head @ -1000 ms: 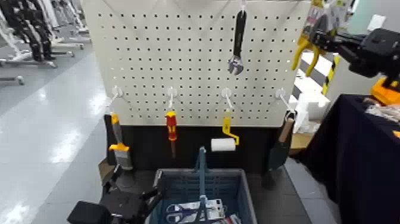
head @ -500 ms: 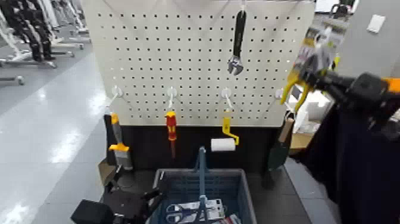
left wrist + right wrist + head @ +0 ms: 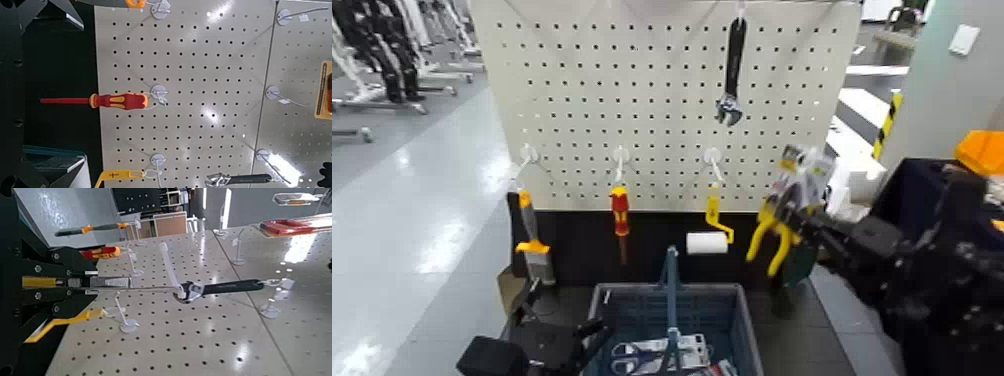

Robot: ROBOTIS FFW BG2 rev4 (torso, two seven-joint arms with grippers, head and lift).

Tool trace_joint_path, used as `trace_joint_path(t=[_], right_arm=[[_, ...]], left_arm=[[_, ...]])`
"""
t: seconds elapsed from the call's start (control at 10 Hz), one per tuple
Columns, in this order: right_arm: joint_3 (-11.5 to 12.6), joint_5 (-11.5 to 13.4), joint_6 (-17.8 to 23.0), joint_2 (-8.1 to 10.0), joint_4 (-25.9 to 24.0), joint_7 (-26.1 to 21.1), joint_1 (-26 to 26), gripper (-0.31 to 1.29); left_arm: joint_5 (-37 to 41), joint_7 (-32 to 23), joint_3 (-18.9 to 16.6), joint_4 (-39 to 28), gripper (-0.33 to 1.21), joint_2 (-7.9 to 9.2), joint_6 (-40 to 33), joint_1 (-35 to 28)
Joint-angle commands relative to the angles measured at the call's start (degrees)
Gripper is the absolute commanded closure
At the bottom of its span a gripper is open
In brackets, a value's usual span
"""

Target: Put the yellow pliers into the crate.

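Jaws (image 3: 784, 212) shut on yellow pliers (image 3: 770, 238), whose card (image 3: 806, 170) lettering is too blurred.

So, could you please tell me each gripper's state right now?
Left gripper: open, beside the crate.
Right gripper: closed on the yellow pliers, above the crate's right.
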State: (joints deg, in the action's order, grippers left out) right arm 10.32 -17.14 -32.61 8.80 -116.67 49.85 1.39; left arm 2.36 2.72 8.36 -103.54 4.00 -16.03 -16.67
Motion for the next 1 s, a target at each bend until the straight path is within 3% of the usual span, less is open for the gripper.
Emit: trace_joint_path(t=[0.1,0.5,0.9,1.0], right_arm=[[-2.94,0.18,-0.44,-0.54,3.21,0.16,-2.36,1.22],[-6.28,-0.35,1.76,-1.95,9.53,0.96,-3.85,1.22],[-10.06,0.79,5.27,-1.77,16.83,1.75,-2.97,1.22],[-11.02,2.11,5.89,-1.77,18.15,2.01,-2.36,1.22]], left_arm=[[0.02,0.01,-0.01,0.00,0.11,0.04,0.12,-0.12],[0.02,0.01,-0.28,-0.09,0.11,-0.13,0.03,-0.20],[0.02,0.01,-0.28,-0.09,0.11,-0.22,0.12,-0.29],[0.02,0.01,-0.28,-0.09,0.11,-0.22,0.03,-0.20]])
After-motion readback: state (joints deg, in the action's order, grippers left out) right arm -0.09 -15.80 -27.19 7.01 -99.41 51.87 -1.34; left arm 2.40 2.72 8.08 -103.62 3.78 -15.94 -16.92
